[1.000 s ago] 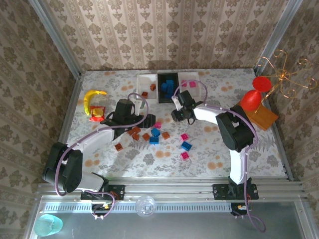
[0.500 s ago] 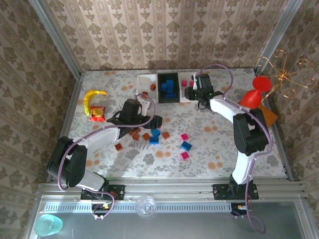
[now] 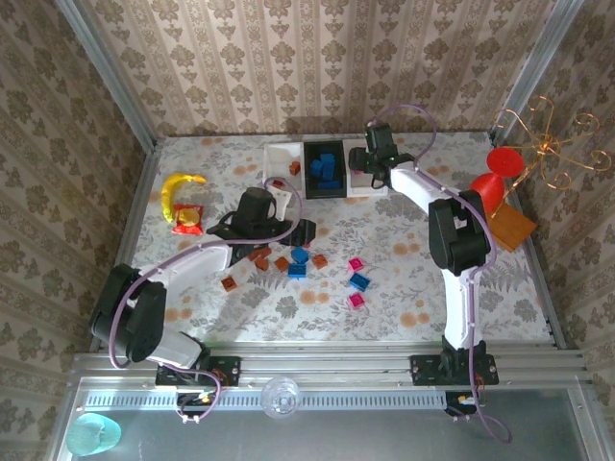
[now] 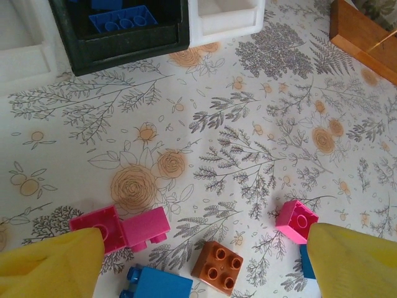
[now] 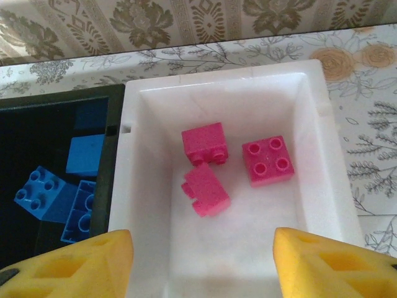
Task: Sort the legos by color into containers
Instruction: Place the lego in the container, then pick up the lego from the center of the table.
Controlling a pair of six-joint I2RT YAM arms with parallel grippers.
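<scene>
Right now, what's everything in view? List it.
Trays: three joined, white-black-white, table's far edge.
Pink legos: three, in right white tray.
Blue legos: several, in black tray.
Brown legos: two, in left white tray.
Loose legos: about ten, mixed colours, mid-table.
Banana: one, yellow, far left.
Square toy: one, red-yellow, beside banana.
Board: one, orange, right edge.
Red object: one, beside board.
Left gripper: open, above loose legos.
Right gripper: open, above pink legos.

Three pink legos [image 5: 205, 144] in white tray [image 5: 217, 77]
</scene>
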